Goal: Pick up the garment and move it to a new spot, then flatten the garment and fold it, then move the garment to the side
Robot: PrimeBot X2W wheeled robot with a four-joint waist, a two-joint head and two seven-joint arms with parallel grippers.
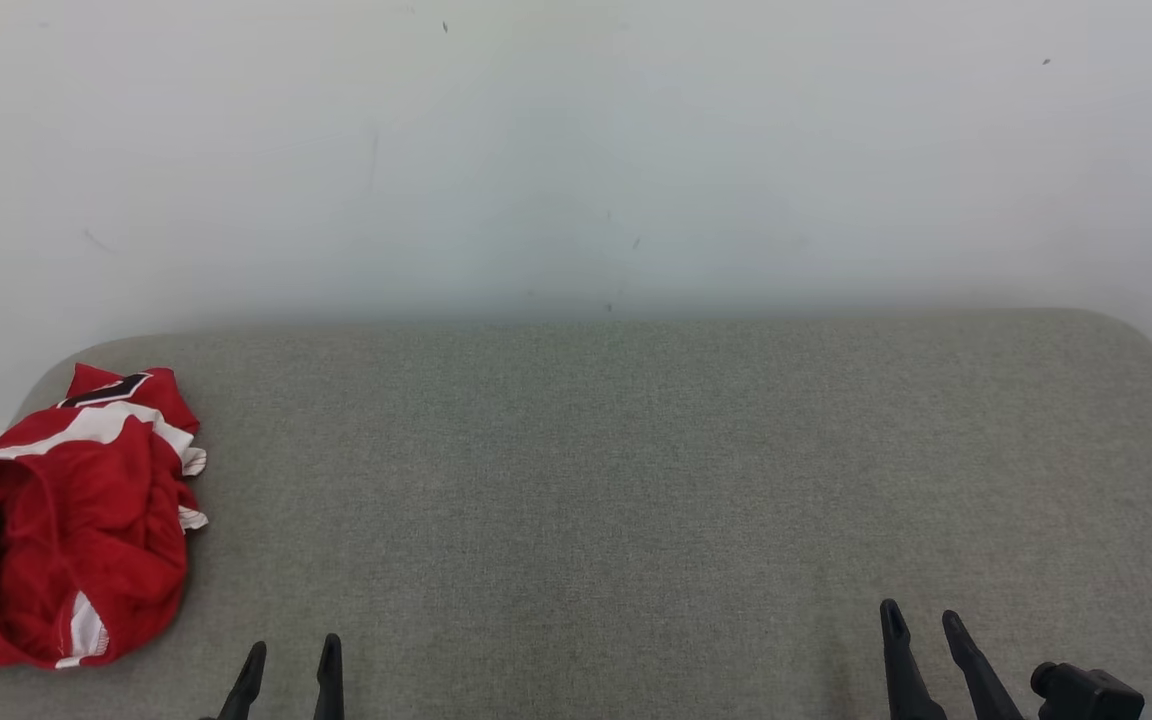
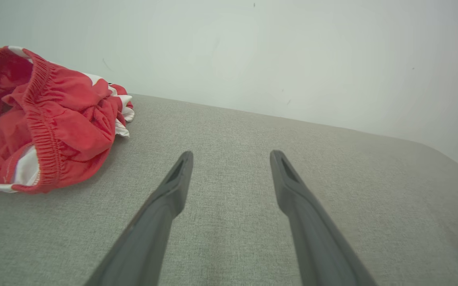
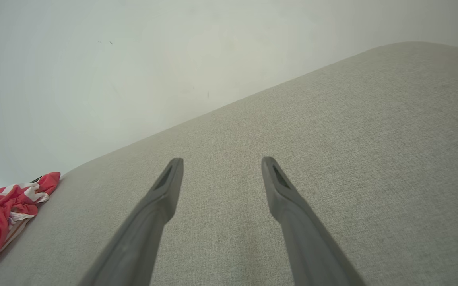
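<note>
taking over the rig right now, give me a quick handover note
Hands: left hand open and empty, just right of the garment; right hand open and empty, far over on the right.
Things: the red and white garment lies crumpled in a heap at the left end of the grey table, touched by neither hand.
Done: nothing yet, by the look of it.
Left: pick up and move the garment, flatten, fold, set it aside.
</note>
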